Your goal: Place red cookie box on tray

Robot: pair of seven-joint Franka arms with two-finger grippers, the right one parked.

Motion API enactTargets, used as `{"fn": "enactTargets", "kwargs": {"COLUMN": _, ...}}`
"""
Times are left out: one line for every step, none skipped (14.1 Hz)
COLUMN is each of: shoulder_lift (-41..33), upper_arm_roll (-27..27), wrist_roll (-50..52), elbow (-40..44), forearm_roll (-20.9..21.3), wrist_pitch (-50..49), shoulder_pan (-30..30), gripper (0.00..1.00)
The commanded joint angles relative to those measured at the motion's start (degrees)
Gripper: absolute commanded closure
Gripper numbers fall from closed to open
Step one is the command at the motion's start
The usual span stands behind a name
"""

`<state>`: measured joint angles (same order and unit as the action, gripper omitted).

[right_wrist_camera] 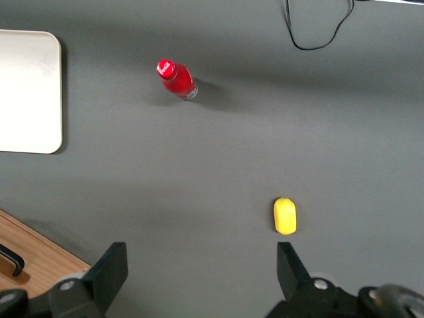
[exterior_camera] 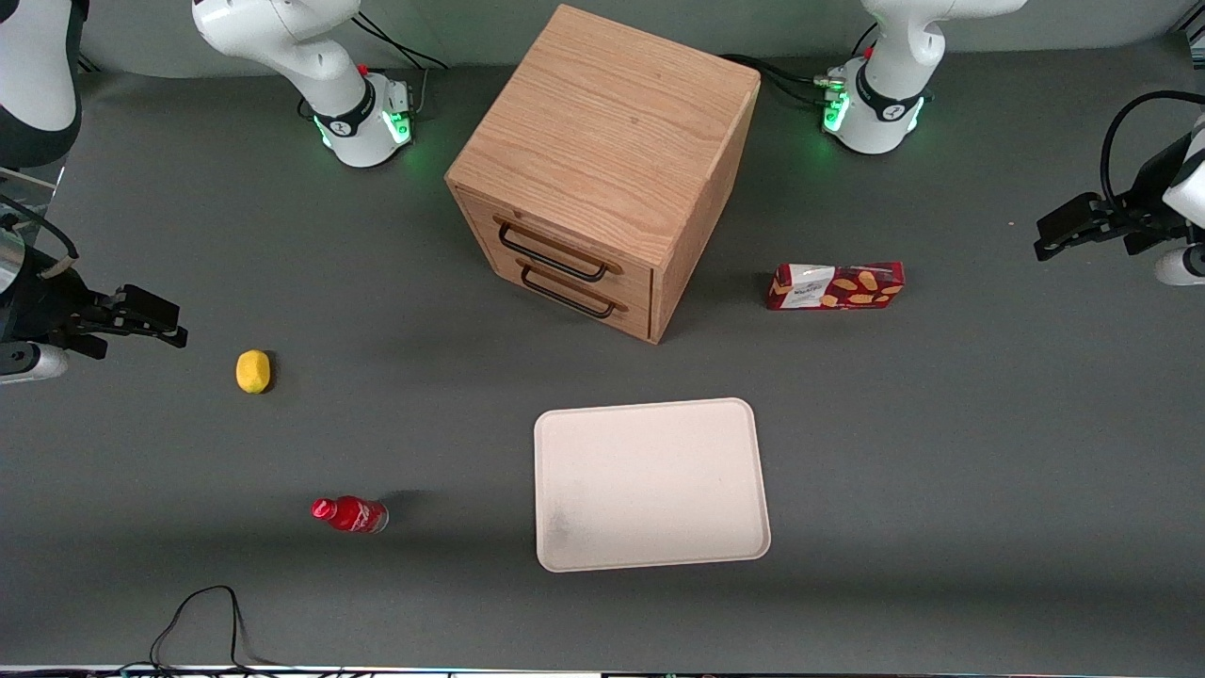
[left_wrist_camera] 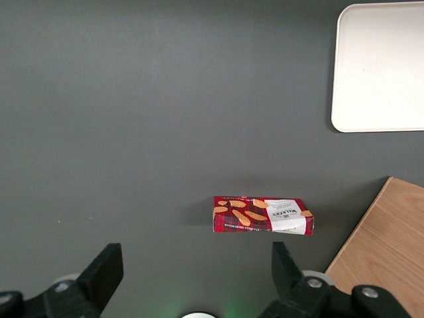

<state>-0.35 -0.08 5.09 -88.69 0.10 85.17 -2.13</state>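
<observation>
The red cookie box (exterior_camera: 836,285) lies flat on the grey table beside the wooden cabinet, toward the working arm's end and farther from the front camera than the tray. It also shows in the left wrist view (left_wrist_camera: 264,216). The cream-white tray (exterior_camera: 650,485) lies bare near the table's middle, and its corner shows in the left wrist view (left_wrist_camera: 381,66). The left arm's gripper (exterior_camera: 1043,245) hovers at the working arm's end of the table, well apart from the box. It is open and empty, with the box well below its fingers (left_wrist_camera: 109,265).
A wooden two-drawer cabinet (exterior_camera: 602,160) stands between the arm bases; its corner shows in the left wrist view (left_wrist_camera: 387,252). A yellow lemon (exterior_camera: 252,370) and a small red bottle (exterior_camera: 350,514) lie toward the parked arm's end. A black cable (exterior_camera: 202,612) loops at the near edge.
</observation>
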Motion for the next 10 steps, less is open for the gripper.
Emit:
{"fn": "enactTargets", "kwargs": {"shoulder_lift": -0.78, "upper_arm_roll": 0.78, "wrist_roll": -0.52, "elbow": -0.77, "forearm_roll": -0.54, "wrist_pitch": -1.23, "shoulder_pan": -1.38, "gripper": 0.0}}
{"fn": "enactTargets", "kwargs": {"shoulder_lift": -1.66, "upper_arm_roll": 0.69, "wrist_roll": -0.52, "elbow": -2.08, "forearm_roll": -0.54, "wrist_pitch": -0.88, "shoulder_pan": -1.56, "gripper": 0.0}}
{"fn": "enactTargets", "kwargs": {"shoulder_lift": -2.54, "upper_arm_roll": 0.6, "wrist_roll": -0.43, "elbow": -3.4, "forearm_roll": -0.54, "wrist_pitch": -0.53, "shoulder_pan": -2.26, "gripper": 0.0}}
{"fn": "enactTargets", "kwargs": {"shoulder_lift": -3.5, "upper_arm_roll": 0.6, "wrist_roll": -0.26, "elbow": -4.81, "forearm_roll": -0.54, "wrist_pitch": -0.09, "shoulder_pan": -2.53, "gripper": 0.0}}
{"fn": "enactTargets", "kwargs": {"shoulder_lift": -4.64, "upper_arm_roll": 0.34, "wrist_roll": -0.08, "elbow": -6.56, "forearm_roll": -0.8, "wrist_pitch": 0.69, "shoulder_pan": -2.7, "gripper": 0.0}}
{"fn": "enactTargets", "kwargs": {"shoulder_lift": -6.31, "upper_arm_roll": -0.09, "wrist_roll": 0.01, "elbow": -9.01, "forearm_roll": -1.5, "wrist_pitch": 1.4, "shoulder_pan": -2.79, "gripper": 0.0}}
{"fn": "enactTargets", "kwargs": {"shoulder_lift": -8.59, "upper_arm_roll": -0.1, "wrist_roll": 0.01, "elbow": -12.17, "forearm_roll": -1.6, "wrist_pitch": 3.06, "shoulder_pan": -2.88, "gripper": 0.0}}
{"fn": "enactTargets", "kwargs": {"shoulder_lift": -10.79, "upper_arm_roll": -0.19, "wrist_roll": 0.01, "elbow": -15.42, "forearm_roll": -1.68, "wrist_pitch": 4.55, "shoulder_pan": -2.97, "gripper": 0.0}}
{"fn": "enactTargets", "kwargs": {"shoulder_lift": -12.46, "upper_arm_roll": -0.88, "wrist_roll": 0.01, "elbow": -17.72, "forearm_roll": -1.77, "wrist_pitch": 5.53, "shoulder_pan": -3.06, "gripper": 0.0}}
{"fn": "enactTargets", "kwargs": {"shoulder_lift": -13.7, "upper_arm_roll": -1.67, "wrist_roll": 0.09, "elbow": -19.31, "forearm_roll": -1.77, "wrist_pitch": 5.8, "shoulder_pan": -3.06, "gripper": 0.0}}
